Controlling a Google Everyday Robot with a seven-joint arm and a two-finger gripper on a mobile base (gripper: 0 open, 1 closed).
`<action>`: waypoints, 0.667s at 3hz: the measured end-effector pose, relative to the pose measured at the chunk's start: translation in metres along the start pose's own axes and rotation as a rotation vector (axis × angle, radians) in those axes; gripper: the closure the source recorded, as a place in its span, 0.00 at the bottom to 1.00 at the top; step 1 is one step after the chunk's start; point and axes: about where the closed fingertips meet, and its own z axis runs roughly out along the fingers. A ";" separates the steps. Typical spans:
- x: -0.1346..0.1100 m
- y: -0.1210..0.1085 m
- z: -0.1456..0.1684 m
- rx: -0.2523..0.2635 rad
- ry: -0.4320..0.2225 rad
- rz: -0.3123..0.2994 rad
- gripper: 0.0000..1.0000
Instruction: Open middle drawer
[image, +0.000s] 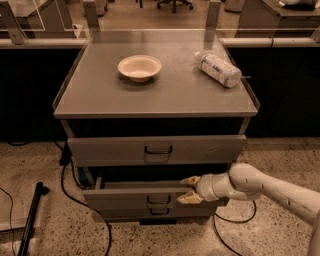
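Observation:
The grey cabinet has three drawers. The middle drawer stands pulled out a little from the cabinet, with a dark gap above it, and its small dark loop handle is at centre. My gripper is at the drawer front just right of the handle, on a white arm reaching in from the right. Its tan fingers are apart, one above the front's top edge and one lower against the panel. The gripper is open.
The taller top drawer is closed above, and the narrow bottom drawer sits below. On the cabinet top stand a white bowl and a lying plastic bottle. Black cables and a dark pole lie on the floor at the left.

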 end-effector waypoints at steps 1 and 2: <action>0.008 0.020 -0.015 0.008 0.002 0.015 0.73; 0.009 0.064 -0.052 0.053 -0.023 0.034 1.00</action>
